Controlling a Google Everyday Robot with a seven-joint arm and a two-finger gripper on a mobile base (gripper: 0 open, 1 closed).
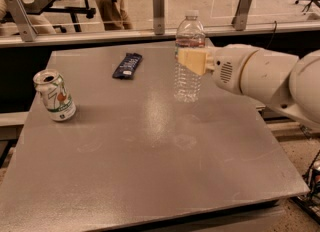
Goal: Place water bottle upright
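High view, table (150,176) near (fingers (193,61) clasp water bottle (187,84))

soda can (55,96) shows a green 7; tool (192,60) grips the water bottle (187,83).

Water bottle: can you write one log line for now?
gripper: shut on water bottle, mid-height | bottle: upright, far side of table | soda can: upright, left
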